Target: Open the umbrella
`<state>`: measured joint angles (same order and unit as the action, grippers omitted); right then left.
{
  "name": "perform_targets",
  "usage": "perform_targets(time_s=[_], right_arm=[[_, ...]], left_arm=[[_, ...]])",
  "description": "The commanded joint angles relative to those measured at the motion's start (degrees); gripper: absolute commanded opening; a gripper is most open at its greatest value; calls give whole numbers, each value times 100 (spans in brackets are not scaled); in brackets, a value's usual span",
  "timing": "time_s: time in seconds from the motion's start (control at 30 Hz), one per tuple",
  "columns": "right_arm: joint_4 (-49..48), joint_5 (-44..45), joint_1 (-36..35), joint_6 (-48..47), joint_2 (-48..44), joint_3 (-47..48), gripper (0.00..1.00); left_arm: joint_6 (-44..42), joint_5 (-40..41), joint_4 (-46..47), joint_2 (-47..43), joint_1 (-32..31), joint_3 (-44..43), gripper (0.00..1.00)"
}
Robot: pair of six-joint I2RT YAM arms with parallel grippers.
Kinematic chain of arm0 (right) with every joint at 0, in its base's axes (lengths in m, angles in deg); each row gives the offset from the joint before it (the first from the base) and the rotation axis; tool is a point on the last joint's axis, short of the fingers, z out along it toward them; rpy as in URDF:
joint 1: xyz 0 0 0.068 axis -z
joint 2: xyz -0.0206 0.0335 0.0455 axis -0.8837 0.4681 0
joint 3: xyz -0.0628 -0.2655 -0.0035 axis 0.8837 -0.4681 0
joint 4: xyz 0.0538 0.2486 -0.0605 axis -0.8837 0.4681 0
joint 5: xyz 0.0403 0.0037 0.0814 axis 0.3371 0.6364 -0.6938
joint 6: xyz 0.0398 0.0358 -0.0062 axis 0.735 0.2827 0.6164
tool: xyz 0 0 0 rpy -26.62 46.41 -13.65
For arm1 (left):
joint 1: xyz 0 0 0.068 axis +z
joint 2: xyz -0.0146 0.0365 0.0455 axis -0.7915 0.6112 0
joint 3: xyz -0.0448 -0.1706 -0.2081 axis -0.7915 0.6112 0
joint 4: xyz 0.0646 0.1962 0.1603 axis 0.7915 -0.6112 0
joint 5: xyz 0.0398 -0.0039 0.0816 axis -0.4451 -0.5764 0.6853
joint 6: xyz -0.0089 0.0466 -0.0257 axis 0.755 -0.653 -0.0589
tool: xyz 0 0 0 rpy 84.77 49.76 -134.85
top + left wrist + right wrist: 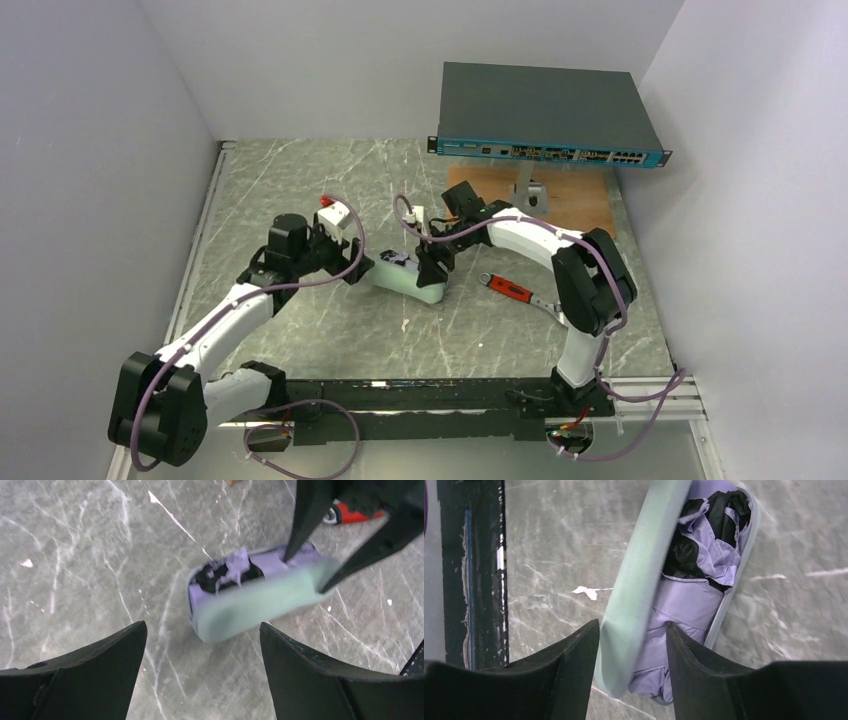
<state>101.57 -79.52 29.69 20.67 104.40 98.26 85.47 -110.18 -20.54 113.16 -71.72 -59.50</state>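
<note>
**Umbrella position and gripper state**

The umbrella (694, 600) is folded and lies inside a mint-green clamshell case (250, 607). The case rests on the grey, white-veined stone-pattern table (300, 180), between the two grippers. The umbrella's outer fabric is soft, creased pale lavender. Black lining is bunched up at the end of the case nearest the left arm. The case is oblong with rounded ends, and its lid is raised along one long side.

Right gripper (633, 625): the black wedge-shaped fingers are partly spread and straddle the raised lid. One is outside the lid and the other rests on the lavender fabric. They are not clamping the lid.

Left gripper (202, 626): the fingers are spread wide, above bare table just beside the case and touching nothing.

View differences:
- Only the right wrist view shows a toothed edge along the lid.
- The left wrist view shows both right fingertips at the far end of the case.
- The top and left wrist views show a red-handled tool (508, 289) near the right arm; only the top view shows a teal-fronted network switch (545, 110) above a wooden board (580, 195).
</note>
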Motion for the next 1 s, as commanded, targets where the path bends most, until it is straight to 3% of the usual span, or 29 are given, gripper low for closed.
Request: perform_targets(time_s=[0.0,0.33,0.5,0.67,0.77,0.97], right_arm=[[562,-244,-237,-909,-248,225,52],[874,14,-535,-1404,-217,232,47],[-244,1039,-558,-621,-497,-171,46],[-1002,2160,-736,-231,-582,-418,45],[-957,2446,-878,-228,-414,-359,51],[-739,2485,-1090,-219,-35,-158,64]], left_arm=[[40,-368,-23,303,222,-559,86],[8,-802,-223,1187,280,-991,67],[66,-1004,-182,1155,281,-632,65],[-139,-1113,-181,1075,279,-281,54],[-216,-970,-386,1080,279,-314,54],[-412,-610,-695,886,468,-618,66]])
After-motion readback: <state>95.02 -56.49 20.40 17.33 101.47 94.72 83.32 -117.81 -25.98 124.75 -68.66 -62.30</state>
